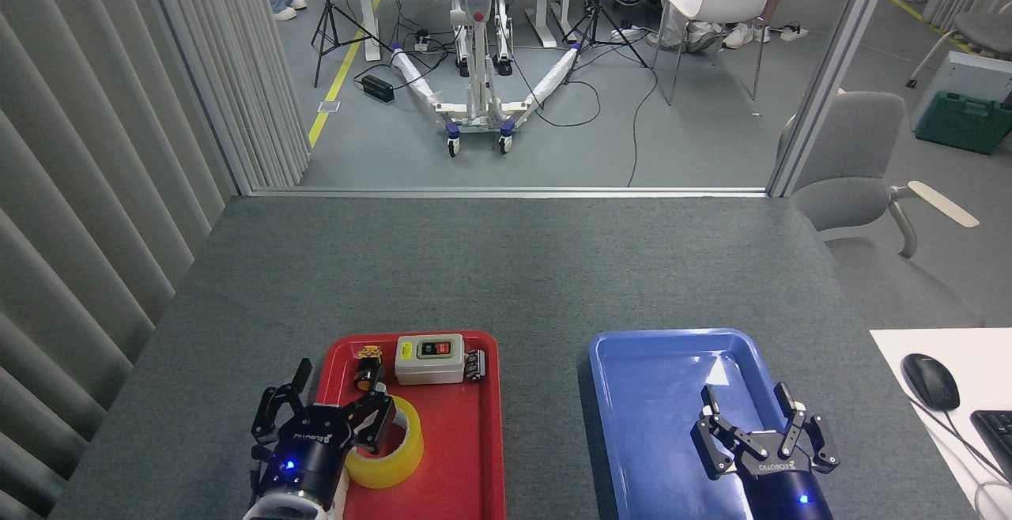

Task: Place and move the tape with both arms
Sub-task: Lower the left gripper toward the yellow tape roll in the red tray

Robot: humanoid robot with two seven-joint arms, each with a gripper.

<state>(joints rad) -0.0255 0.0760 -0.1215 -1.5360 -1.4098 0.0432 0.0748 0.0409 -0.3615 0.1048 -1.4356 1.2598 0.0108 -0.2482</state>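
Head view, left to right, all placed against the red plastic tray [474, 457] on the grey felt-covered table [506, 267].

My left gripper [336, 405] — black multi-finger, white lettering, blue light lit — sits at the tray's left edge, low in frame. Fingers are spread: one set hangs outside the tray's left rim over the table, the other reaches into the tray and lies over the top of the tape. Released, nothing clamped as far as I can see; I can't tell if the inner fingers actually touch the roll or just overlap it.

The wide roll of translucent yellow packing tape [391, 453] lies flat in the tray's near-left part, hole up, pale inner core visible, partly covered by those fingers.

Behind the tape, far-left corner of the tray: a small black push button with orange tip [366, 374]. Just right of it, along the tray's far edge, a beige switch box with green and red buttons [429, 359], and a small dark part [474, 364] touching its right side.

Right of the red tray, a gap of table, then a blue plastic tray [656, 393] — glossy.

My right gripper [763, 417] hovers over the blue tray's near-right part, fingers splayed, holding nothing.

Far right of the table: a white desk surface [949, 346] with a black computer mouse [930, 380] and a black keyboard corner [998, 437].
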